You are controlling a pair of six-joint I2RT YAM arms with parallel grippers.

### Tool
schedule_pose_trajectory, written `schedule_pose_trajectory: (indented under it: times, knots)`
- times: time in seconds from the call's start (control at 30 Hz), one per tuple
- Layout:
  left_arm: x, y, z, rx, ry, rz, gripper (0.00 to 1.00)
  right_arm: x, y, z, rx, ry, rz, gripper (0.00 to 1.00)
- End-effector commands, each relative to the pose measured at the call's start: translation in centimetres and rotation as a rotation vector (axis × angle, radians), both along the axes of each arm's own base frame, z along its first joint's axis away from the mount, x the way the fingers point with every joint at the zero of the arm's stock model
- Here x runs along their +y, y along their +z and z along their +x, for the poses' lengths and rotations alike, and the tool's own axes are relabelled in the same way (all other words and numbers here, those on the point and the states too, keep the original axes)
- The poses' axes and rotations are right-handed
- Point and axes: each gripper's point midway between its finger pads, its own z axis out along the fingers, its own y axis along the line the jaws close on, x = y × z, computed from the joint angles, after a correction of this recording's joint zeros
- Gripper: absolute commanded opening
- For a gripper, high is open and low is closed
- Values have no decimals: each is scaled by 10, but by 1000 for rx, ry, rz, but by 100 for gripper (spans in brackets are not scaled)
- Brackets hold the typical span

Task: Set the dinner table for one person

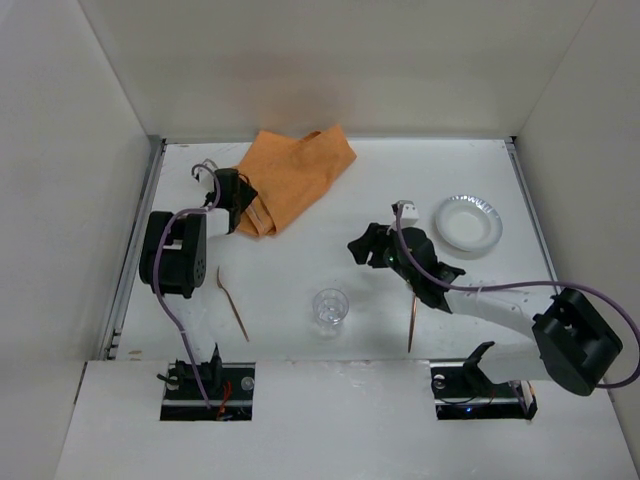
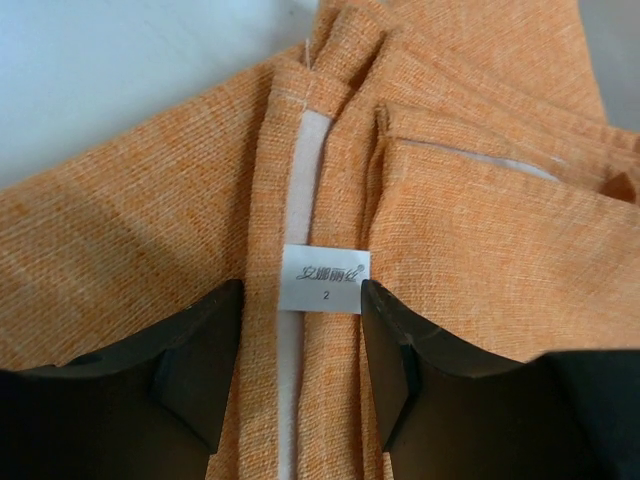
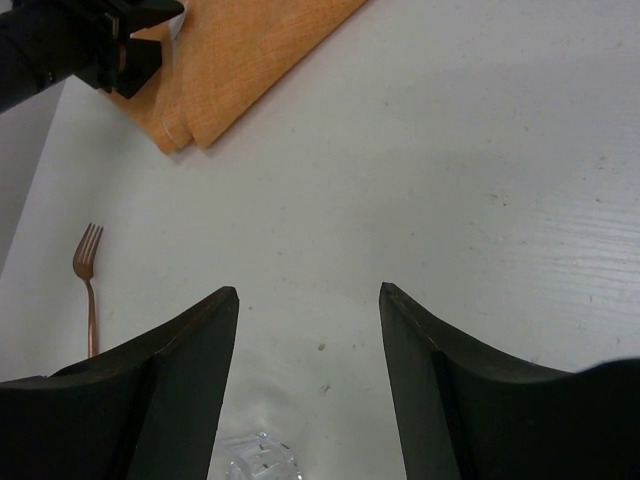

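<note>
The white dinner table (image 1: 290,262) carries an orange cloth mat (image 1: 300,175), folded and rumpled, at the back left. My left gripper (image 1: 246,206) is at the mat's near left corner. In the left wrist view it (image 2: 300,290) is open, with its fingers on either side of the mat's folds (image 2: 470,230) and a white label (image 2: 326,279). My right gripper (image 1: 361,245) is open and empty over bare table in the middle. In its wrist view (image 3: 308,292) a clear glass (image 3: 255,458) shows at the bottom edge.
A clear glass (image 1: 329,309) stands near the front centre. A copper fork (image 1: 233,301) lies front left, also in the right wrist view (image 3: 88,270). A second copper utensil (image 1: 412,322) lies partly under the right arm. A foil plate (image 1: 468,222) sits at the right. Metal rails line both side edges.
</note>
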Motion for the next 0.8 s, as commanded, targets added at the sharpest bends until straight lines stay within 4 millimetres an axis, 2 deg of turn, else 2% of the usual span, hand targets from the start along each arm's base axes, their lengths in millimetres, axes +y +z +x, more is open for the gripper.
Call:
schedule_pose_trajectory:
  times: [0.0,0.33,0.5,0.57,0.63,0.7,0.77]
  knots:
    - [-10,14,18,-84,-39,-61,48,19,26,6,-60,48,36,65]
    - [-23,22,41,-158,-102,-72,50,30,22,2,-62,79,8,65]
    - [-32,16,49,-197,-144,-90,54,29,29,0,-91,88,8,65]
    - [-37,16,48,-215,-163,-101,47,29,27,0,-85,89,1,65]
    - [-43,21,45,-248,-178,-108,33,29,26,0,-83,87,-1,65]
    - [-49,34,43,-287,-191,-113,20,29,25,1,-82,86,-3,65]
    - [-56,53,38,-324,-207,-99,13,30,22,1,-76,89,-7,65]
